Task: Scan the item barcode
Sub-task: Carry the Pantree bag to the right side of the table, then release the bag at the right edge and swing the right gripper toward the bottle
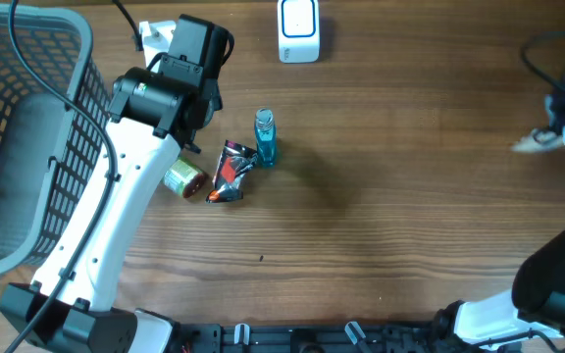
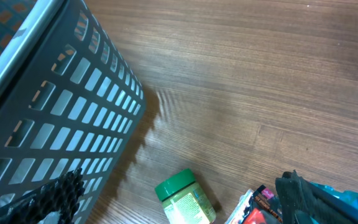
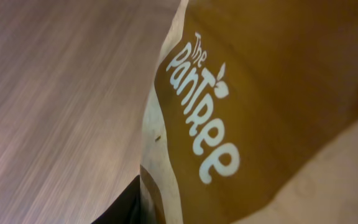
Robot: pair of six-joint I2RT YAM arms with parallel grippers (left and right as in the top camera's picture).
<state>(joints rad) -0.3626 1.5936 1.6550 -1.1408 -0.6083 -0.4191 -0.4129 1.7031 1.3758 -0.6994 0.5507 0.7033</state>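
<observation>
Overhead layout: a white scanner (image 1: 298, 29) sits at the far edge of the wooden table (image 1: 390, 216), and a grey mesh basket (image 1: 27, 147) stands at the left.
Left claw (image 2: 179, 188): jaws are spread wide with nothing between them, and it hovers above the loose goods beside the basket.
Loose goods: a green-lidded jar (image 2: 185, 199), a crumpled packet (image 1: 231, 172) and a blue bottle (image 1: 265, 137) are clustered close together on the table.
Right claw (image 1: 555, 120): at the table's right edge, closed partway on the brown pouch (image 3: 253, 93).
Brown pouch: fills the right wrist view, shows white "The Pantree" lettering, and is held well apart from the scanner.
</observation>
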